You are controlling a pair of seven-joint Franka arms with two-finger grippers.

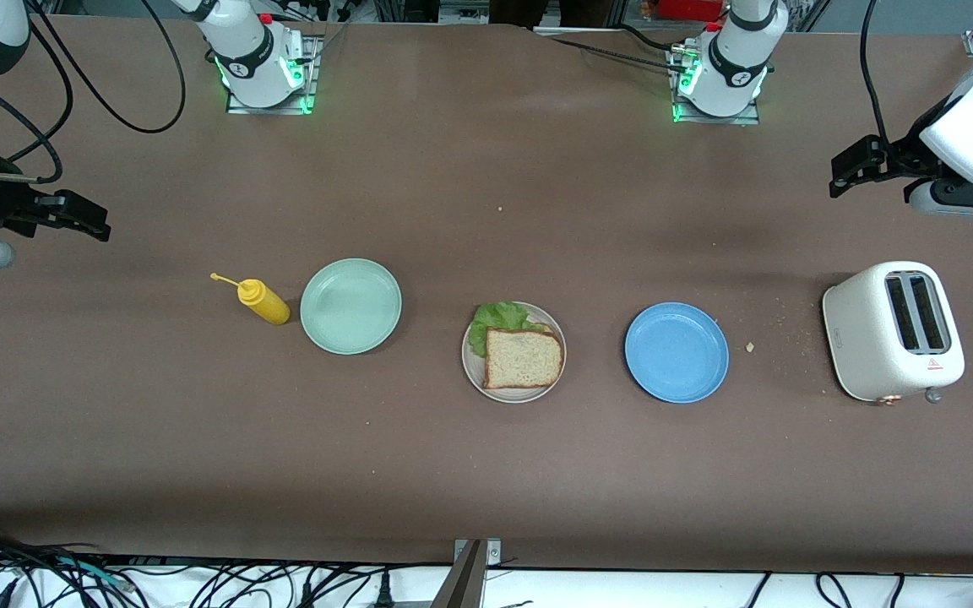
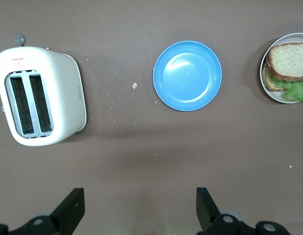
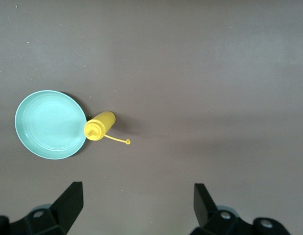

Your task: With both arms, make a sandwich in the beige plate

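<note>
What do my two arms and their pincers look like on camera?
Both arms are white with black joint bands and trailing black cables; their bases glow green. The left pincer and right pincer are black, each with two flat, wedge-shaped fingers.

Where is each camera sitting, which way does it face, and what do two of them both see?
Front view: high across the table, facing both arm bases; left pincer and right pincer show, open.
Left wrist view: on the left wrist, looking down at toaster, blue plate, sandwich; open fingers.
Right wrist view: on the right wrist, looking down at mint-green plate, yellow bottle; fingers.
Shared: front and left wrist both show toaster, blue plate, sandwich.
</note>
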